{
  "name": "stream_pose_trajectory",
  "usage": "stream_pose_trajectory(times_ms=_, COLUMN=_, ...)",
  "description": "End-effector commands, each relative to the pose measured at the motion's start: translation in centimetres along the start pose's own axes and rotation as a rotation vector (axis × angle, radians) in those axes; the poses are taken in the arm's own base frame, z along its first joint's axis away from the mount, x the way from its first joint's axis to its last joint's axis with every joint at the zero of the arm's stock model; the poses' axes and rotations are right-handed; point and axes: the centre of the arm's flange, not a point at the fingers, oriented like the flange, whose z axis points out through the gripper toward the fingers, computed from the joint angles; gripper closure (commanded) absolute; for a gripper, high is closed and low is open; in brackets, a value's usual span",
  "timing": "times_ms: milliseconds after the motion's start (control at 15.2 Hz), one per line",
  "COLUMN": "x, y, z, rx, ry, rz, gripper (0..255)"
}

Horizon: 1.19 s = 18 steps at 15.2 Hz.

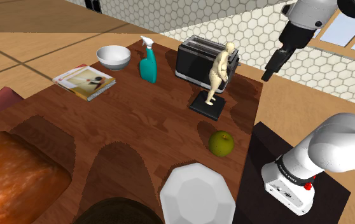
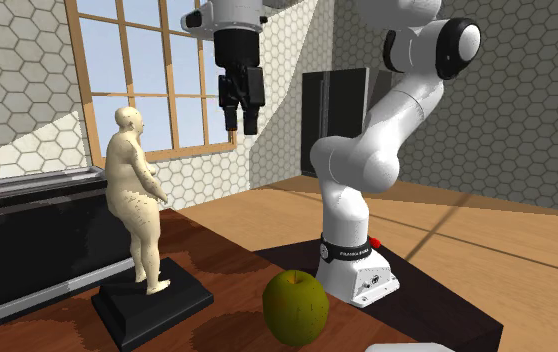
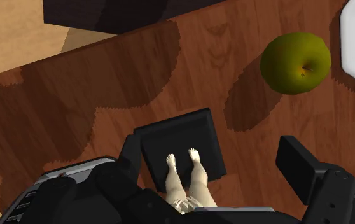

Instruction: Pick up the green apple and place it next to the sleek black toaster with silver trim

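Our gripper (image 2: 244,125) hangs wide open and empty high over the figurine (image 1: 219,67), and the green apple (image 3: 295,62) rests on the table (image 3: 106,83) well below it, off to one finger's side, so we judge a sideways shift, then a descent.

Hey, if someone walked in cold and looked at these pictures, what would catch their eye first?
Probably the tan figurine on its black base, standing just in front of the black toaster. Next, the green apple near the table edge by the stand, with the open end effector hanging high above.
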Motion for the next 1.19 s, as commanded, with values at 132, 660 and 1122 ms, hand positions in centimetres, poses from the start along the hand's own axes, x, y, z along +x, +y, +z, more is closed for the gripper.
stream_pose_trajectory(times_ms=132, x=-1.0, y=-4.0, z=3.5, rx=0.003, ry=0.016, rz=-0.006, gripper=0)
stream_pose_trajectory(times_ms=660, x=-2.4, y=-12.0, z=10.2, rx=0.007, ry=0.048, rz=-0.021, gripper=0)
stream_pose_trajectory(times_ms=1122, x=-3.2, y=-16.7, z=15.2, rx=0.010, ry=0.066, rz=-0.030, gripper=0)
